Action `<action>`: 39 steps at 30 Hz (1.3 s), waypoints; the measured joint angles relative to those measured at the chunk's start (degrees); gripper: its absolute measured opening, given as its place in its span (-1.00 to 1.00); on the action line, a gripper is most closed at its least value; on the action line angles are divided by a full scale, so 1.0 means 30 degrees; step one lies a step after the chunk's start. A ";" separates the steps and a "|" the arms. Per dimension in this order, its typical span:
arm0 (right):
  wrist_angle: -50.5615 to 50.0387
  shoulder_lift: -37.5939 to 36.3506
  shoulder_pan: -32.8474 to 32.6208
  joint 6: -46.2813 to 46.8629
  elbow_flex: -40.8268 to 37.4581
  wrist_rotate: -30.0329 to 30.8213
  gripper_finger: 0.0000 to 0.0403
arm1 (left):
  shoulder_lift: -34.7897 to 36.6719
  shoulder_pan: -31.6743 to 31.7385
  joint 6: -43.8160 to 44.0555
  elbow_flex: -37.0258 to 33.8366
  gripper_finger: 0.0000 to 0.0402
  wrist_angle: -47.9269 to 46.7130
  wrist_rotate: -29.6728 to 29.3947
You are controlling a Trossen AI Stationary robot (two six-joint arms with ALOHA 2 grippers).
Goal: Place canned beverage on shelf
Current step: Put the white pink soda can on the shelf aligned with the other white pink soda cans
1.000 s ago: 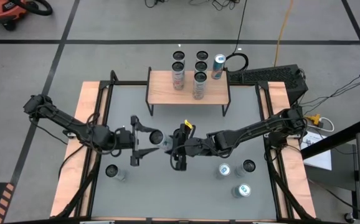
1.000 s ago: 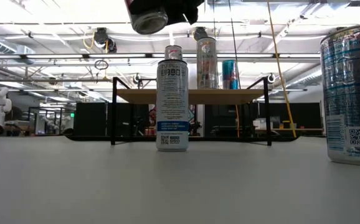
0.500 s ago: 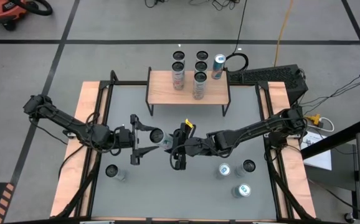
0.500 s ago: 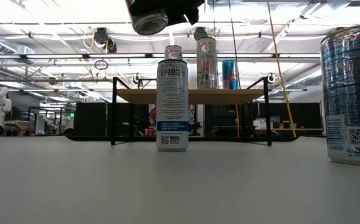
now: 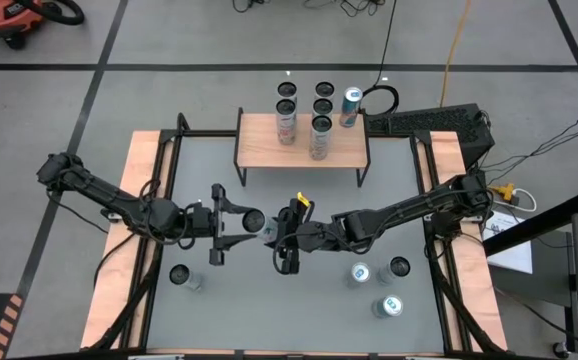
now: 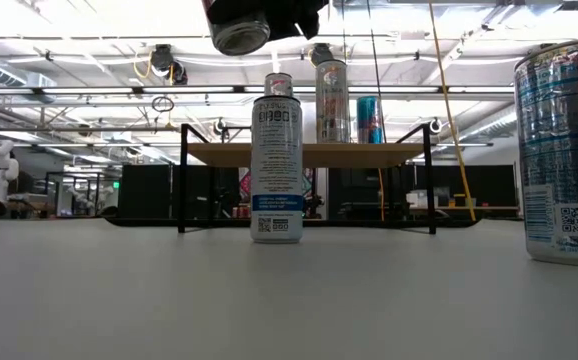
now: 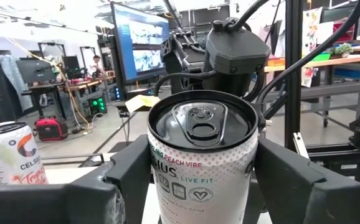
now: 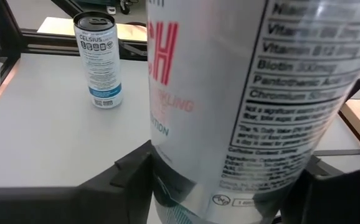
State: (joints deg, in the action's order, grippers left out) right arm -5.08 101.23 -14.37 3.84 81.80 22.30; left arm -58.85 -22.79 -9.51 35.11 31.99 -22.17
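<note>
Left end effector (image 5: pixel 219 226): fingers spread around the can (image 5: pixel 252 219), contact cannot be told.
Can: held roughly upright above mid-desk (image 5: pixel 269 310), between both arms.
Right end effector (image 5: pixel 281 240): part open around the can's body.
Shelf (image 5: pixel 302 146): at the desk's far edge, carrying six cans.

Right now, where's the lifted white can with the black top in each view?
High view: white canned beverage with a black top, just left of centre.
Low view: top edge, left of centre.
Left wrist view: centre, lid facing the camera.
Right wrist view: fills the middle.
Shared landmark: light wood shelf, high and low views.
</note>
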 joint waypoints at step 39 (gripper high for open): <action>-0.5694 -0.0641 -0.1278 0.3076 0.0022 -0.1846 0.69 | 0.0917 -0.0327 0.1419 -0.0044 0.17 0.1011 0.2869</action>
State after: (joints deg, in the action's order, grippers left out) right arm -22.17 99.31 -18.20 13.06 81.87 16.77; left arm -56.10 -23.77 -5.25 34.98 35.03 -13.56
